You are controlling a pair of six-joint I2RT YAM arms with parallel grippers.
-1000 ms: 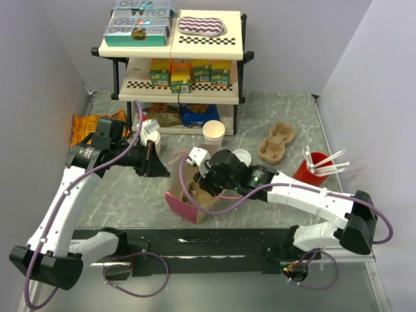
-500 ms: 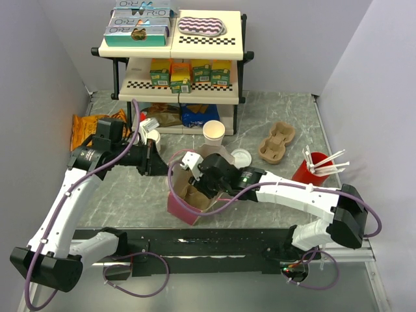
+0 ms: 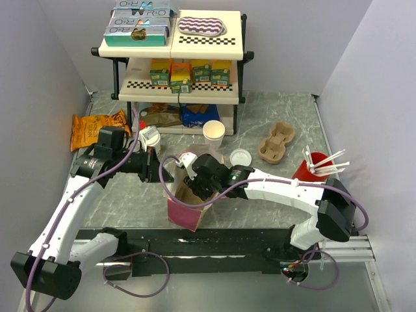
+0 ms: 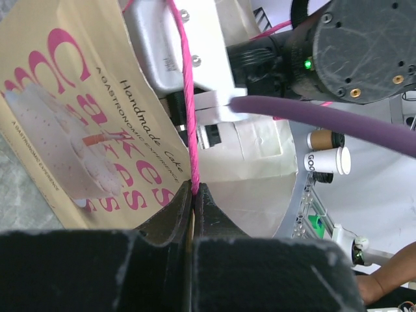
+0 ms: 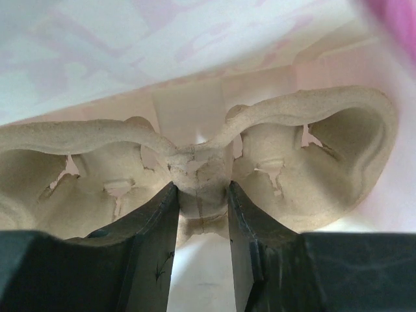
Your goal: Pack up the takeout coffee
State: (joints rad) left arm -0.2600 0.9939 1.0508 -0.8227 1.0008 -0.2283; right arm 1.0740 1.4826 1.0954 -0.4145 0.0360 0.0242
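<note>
Currently the left gripper [image 4: 193, 203] is pressed together on the rim and pink cord handle of a cream-and-pink paper bag [image 3: 182, 213] resting on the grey marbled surface [image 3: 279, 110]. Inside that bag, the right gripper [image 5: 200, 195] pinches the central ridge of a brown moulded-pulp cup carrier [image 5: 318, 156]. The takeout coffee [image 3: 150, 136], a cream-white paper cup with a round white plastic lid, stands on the surface just behind the left wrist, outside the bag.

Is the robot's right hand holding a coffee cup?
No, the right gripper is pinching the middle ridge of a brown pulp cup carrier, and no cup is between its fingers.
</note>
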